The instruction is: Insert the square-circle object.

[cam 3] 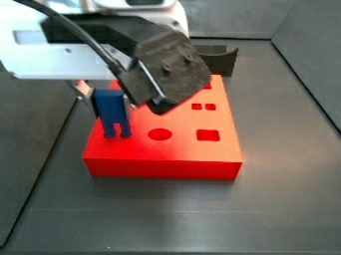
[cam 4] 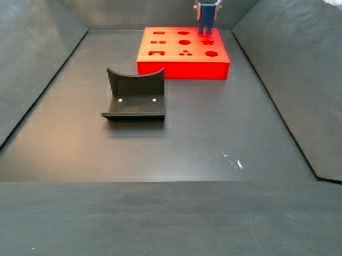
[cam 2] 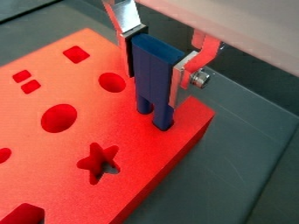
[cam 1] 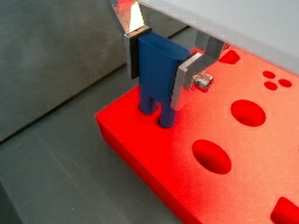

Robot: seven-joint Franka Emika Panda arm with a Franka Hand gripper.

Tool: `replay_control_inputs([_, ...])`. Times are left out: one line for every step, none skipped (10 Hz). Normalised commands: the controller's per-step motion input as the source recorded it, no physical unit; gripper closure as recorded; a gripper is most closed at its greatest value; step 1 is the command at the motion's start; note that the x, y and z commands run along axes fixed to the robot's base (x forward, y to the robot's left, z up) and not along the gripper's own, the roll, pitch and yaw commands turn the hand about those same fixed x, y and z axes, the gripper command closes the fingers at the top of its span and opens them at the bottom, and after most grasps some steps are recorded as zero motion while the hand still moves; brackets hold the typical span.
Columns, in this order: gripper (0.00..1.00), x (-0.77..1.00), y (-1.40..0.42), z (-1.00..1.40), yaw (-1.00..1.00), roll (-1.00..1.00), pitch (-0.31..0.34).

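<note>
The square-circle object [cam 1: 156, 74] is a bright blue block with two thin legs. My gripper [cam 1: 162, 68] is shut on it and holds it upright at a corner of the red board [cam 1: 233, 162]. Its legs touch the board's top face near the edge in both wrist views; the blue object also shows in a wrist view [cam 2: 152, 79] between the silver fingers of the gripper [cam 2: 156, 66]. In a side view the blue object [cam 3: 111, 113] stands at the board's [cam 3: 186, 139] near-left corner under the gripper [cam 3: 118, 95]. In a side view [cam 4: 207, 14] it is at the board's far right.
The red board [cam 2: 70, 131] has round, square and star-shaped holes. A dark grey curved block [cam 4: 134, 95] stands on the dark floor in front of the board [cam 4: 183, 55]; it also shows behind the board in a side view [cam 3: 220, 58]. Dark walls ring the floor.
</note>
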Motion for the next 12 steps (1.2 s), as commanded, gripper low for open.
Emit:
replay_control_inputs([1.0,0.19,-0.05,-0.69,0.0,0.06,0.0])
replay_control_inputs([1.0,0.0,0.0,-0.65,-0.02,0.15,0.0])
replay_control_inputs([1.0,-0.03,0.0,-0.75,0.0,0.07,-0.003])
replay_control_inputs([1.0,0.0,-0.06,-0.79,0.0,0.08,-0.04])
replay_control_inputs([1.0,0.0,-0.07,-0.82,-0.01,0.14,0.0])
replay_control_inputs([1.0,0.0,-0.1,-0.88,0.0,0.12,-0.004])
replay_control_inputs([1.0,0.0,-0.11,-0.9,0.0,0.09,-0.026])
replay_control_inputs([1.0,0.0,-0.11,-0.86,0.0,0.1,-0.02])
replay_control_inputs([1.0,0.01,-0.11,-0.81,0.0,0.09,-0.014])
replay_control_inputs([1.0,0.0,-0.09,-0.79,0.0,0.09,-0.014])
replay_control_inputs([1.0,0.02,-0.06,-0.54,0.0,0.05,-0.017])
replay_control_inputs([1.0,0.0,0.0,0.0,0.0,0.0,0.0])
